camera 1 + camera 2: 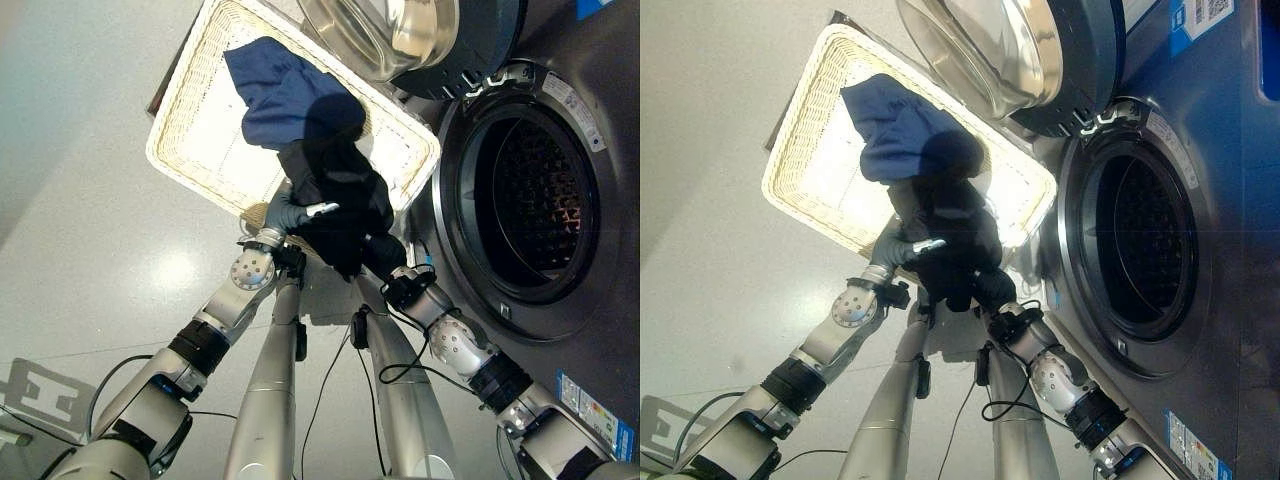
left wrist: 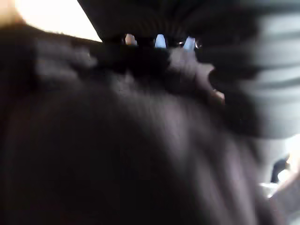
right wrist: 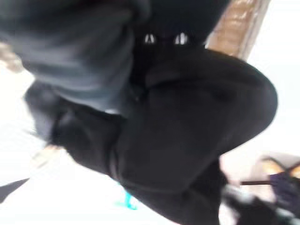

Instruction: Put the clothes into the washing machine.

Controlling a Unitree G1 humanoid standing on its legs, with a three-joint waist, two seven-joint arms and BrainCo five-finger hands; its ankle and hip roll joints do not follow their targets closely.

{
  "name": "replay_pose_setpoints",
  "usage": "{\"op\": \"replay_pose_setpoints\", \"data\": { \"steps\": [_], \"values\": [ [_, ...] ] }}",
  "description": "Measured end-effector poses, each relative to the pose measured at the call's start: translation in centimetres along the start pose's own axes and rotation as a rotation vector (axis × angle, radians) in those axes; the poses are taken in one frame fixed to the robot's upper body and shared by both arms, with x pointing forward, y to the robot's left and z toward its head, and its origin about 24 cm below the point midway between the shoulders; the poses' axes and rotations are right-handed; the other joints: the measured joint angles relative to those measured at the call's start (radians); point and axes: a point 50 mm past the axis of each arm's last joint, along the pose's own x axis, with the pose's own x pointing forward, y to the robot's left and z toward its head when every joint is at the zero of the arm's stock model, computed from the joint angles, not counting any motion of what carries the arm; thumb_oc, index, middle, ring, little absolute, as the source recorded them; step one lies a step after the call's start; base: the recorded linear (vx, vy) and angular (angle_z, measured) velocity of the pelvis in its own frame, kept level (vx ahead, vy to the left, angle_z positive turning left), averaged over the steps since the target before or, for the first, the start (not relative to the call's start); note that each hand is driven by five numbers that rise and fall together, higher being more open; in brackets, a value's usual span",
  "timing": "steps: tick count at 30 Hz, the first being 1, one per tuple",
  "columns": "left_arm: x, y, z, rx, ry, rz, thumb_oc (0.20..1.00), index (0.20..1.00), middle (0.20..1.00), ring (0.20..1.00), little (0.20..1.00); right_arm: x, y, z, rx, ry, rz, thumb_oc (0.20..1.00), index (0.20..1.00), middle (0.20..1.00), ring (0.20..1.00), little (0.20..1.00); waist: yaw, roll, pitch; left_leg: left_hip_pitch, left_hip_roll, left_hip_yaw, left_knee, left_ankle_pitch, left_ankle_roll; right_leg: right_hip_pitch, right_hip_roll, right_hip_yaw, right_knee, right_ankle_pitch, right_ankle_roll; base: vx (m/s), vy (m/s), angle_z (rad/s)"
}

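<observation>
A black garment [image 1: 338, 195] hangs bunched above the near edge of a white wicker basket [image 1: 190, 140]. My left hand [image 1: 288, 212] is shut on its left side, with a silver finger [image 1: 322, 208] lying across the cloth. My right hand [image 1: 385, 256] is buried in the lower right of the same bundle; the black cloth [image 3: 187, 122] bulges past it in the right wrist view. A blue garment [image 1: 280, 92] lies in the basket, partly under the black one. The washing machine's round drum opening [image 1: 535, 205] gapes to the right of both hands.
The machine's door [image 1: 400, 35] stands swung open above the drum, overhanging the basket's far right corner. The basket rests on a dark-edged stand [image 1: 80, 250] right against the machine's dark front [image 1: 600, 330].
</observation>
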Motion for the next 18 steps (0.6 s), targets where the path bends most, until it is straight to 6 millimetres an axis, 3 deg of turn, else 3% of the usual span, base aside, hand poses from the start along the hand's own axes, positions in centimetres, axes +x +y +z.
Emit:
{"op": "replay_pose_setpoints", "data": {
  "steps": [4,13,18],
  "values": [
    [-1.1,2.0,-1.1,-0.011,0.031,0.179,1.0,1.0,1.0,1.0,1.0,-0.1,-0.6,0.9,0.071,-0.075,-0.005,0.2,0.2,0.2,0.2,0.2,0.0,0.011,0.0,0.002,-0.002,0.001,-0.001,0.0,-0.001,0.0,-0.002,0.0,0.004,-0.001,-0.002,0.0,0.0,0.0],
    [-1.8,2.7,-1.7,-0.209,0.045,0.364,1.0,1.0,1.0,1.0,1.0,-0.6,-1.3,1.2,0.171,-0.183,-0.04,0.2,0.2,0.2,0.2,0.2,-0.004,0.018,0.001,0.009,-0.004,0.03,-0.015,0.001,0.001,-0.015,-0.004,0.024,0.013,-0.002,-0.004,0.0,0.002,-0.05],
    [-1.9,2.8,-2.0,-0.22,0.061,0.375,1.0,1.0,1.0,1.0,1.0,-0.6,-1.4,1.3,0.192,-0.2,-0.047,0.2,0.2,0.2,0.2,0.2,-0.006,0.02,0.003,0.009,-0.004,0.036,-0.017,0.005,0.006,-0.018,-0.003,0.03,0.013,-0.002,-0.004,0.0,0.011,-0.05]
  ]
}}
